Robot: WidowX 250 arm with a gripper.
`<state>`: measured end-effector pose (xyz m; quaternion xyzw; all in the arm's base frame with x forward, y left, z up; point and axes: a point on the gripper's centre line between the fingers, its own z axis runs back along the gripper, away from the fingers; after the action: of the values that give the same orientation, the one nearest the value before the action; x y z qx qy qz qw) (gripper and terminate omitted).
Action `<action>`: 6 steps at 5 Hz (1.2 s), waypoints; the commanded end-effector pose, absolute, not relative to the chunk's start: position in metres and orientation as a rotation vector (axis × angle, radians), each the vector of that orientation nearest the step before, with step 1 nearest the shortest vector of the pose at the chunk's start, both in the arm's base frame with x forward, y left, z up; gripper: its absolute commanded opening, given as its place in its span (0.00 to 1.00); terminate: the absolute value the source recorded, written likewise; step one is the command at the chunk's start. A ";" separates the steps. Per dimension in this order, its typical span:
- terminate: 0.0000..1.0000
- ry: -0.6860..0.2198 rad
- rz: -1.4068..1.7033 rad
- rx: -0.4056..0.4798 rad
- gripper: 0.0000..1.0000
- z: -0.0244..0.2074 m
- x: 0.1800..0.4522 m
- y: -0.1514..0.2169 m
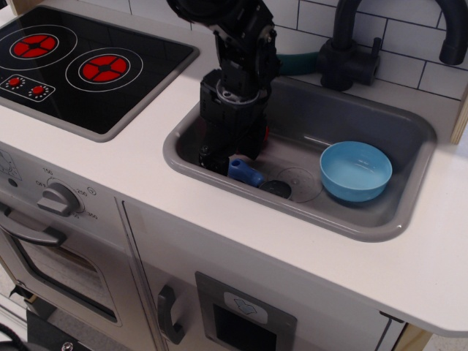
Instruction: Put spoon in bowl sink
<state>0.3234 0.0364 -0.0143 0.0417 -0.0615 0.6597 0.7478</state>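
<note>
The spoon (252, 175) lies on the floor of the grey sink (380, 227), blue handle to the left, dark scoop (276, 189) to the right. The light blue bowl (355, 170) sits empty at the sink's right end. My black gripper (228, 155) is down inside the sink's left end, its fingers straddling the near end of the blue handle. The fingers look apart, but I cannot tell whether they touch the handle. The red strawberry is almost wholly hidden behind the gripper.
A black hob (73, 66) with red rings lies to the left on the white counter (131, 168). A black tap (351, 51) stands behind the sink. A round drain mark (300, 183) is between spoon and bowl.
</note>
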 end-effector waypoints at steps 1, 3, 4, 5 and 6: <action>0.00 -0.136 1.434 0.079 1.00 -0.012 0.322 0.027; 0.00 -0.119 1.390 0.083 0.00 -0.011 0.323 0.026; 0.00 -0.114 1.365 0.057 0.00 -0.001 0.322 0.023; 0.00 -0.108 1.358 0.026 0.00 0.016 0.323 0.023; 0.00 -0.124 1.365 -0.013 0.00 0.040 0.328 0.023</action>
<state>0.3284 0.0240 0.0193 0.0113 -0.0292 0.6327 0.7738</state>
